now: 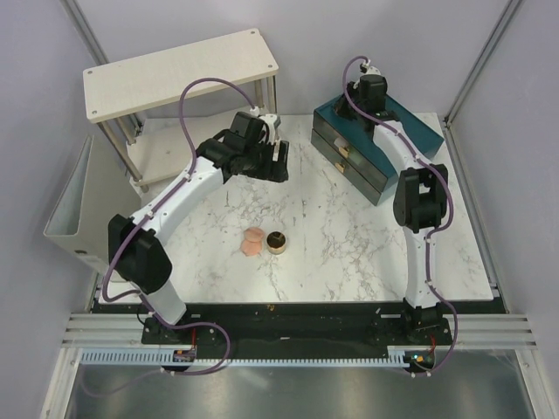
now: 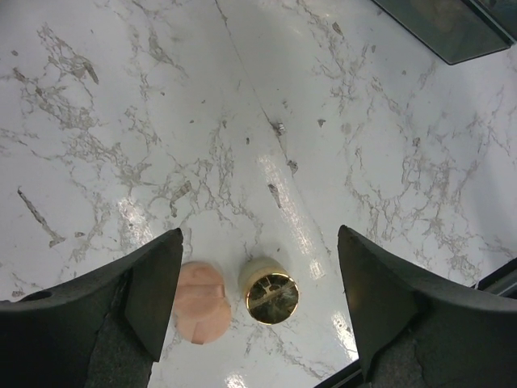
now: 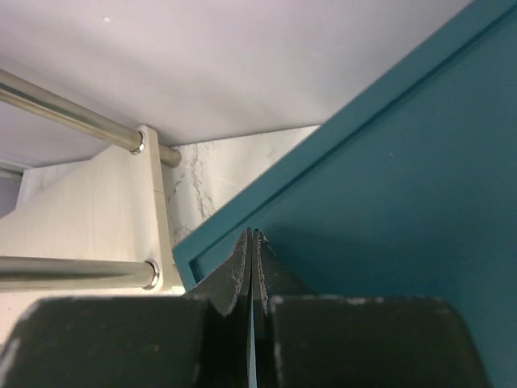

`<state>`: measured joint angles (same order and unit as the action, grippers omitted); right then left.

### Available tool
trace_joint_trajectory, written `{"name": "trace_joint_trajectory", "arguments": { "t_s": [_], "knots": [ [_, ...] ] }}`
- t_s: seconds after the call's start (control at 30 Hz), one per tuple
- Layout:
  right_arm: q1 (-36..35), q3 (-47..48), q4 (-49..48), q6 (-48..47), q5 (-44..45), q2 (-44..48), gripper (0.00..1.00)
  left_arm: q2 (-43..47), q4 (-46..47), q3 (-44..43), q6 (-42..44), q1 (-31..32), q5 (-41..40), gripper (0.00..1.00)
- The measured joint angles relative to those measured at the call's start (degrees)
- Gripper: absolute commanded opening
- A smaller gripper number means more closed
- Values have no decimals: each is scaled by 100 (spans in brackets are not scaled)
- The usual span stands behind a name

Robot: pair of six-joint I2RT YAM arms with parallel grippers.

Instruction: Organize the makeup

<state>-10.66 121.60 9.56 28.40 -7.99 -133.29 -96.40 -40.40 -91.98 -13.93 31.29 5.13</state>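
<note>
A peach-pink sponge (image 1: 251, 241) and a round gold-rimmed pot (image 1: 276, 242) with a dark centre lie side by side in the middle of the marble table. My left gripper (image 1: 278, 161) hovers open and empty well above the table, behind them. In the left wrist view the sponge (image 2: 200, 301) and the pot (image 2: 271, 296) show far below, between the spread fingers of the gripper (image 2: 260, 234). My right gripper (image 1: 365, 87) is shut and empty on the top of the teal drawer box (image 1: 384, 148); the right wrist view shows it (image 3: 253, 234) near the box's corner (image 3: 388, 178). The peach tube and the mint-green piece are out of view.
A light wooden shelf (image 1: 179, 74) on metal legs stands at the back left, and it also shows in the right wrist view (image 3: 89, 210). A white bin (image 1: 70, 209) hangs off the table's left edge. A corner of the teal box (image 2: 444, 24) shows in the left wrist view.
</note>
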Motion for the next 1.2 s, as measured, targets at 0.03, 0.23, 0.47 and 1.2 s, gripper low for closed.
{"name": "trace_joint_trajectory", "arguments": {
  "t_s": [0.03, 0.23, 0.47, 1.2],
  "knots": [
    [-13, 4, -68, 46, 35, -15, 0, -28, 7, 0, -15, 4, 11, 83],
    [-57, 256, -452, 162, 39, -199, 0, -219, 33, 0, -144, 9, 153, 81],
    [-55, 1191, -584, 232, 507, -769, 0, -387, 55, 0, -254, 76, 313, 80],
    [-52, 1515, -173, 50, 1185, -1097, 0, -297, 201, 533, -365, 203, 391, 80]
  ]
}}
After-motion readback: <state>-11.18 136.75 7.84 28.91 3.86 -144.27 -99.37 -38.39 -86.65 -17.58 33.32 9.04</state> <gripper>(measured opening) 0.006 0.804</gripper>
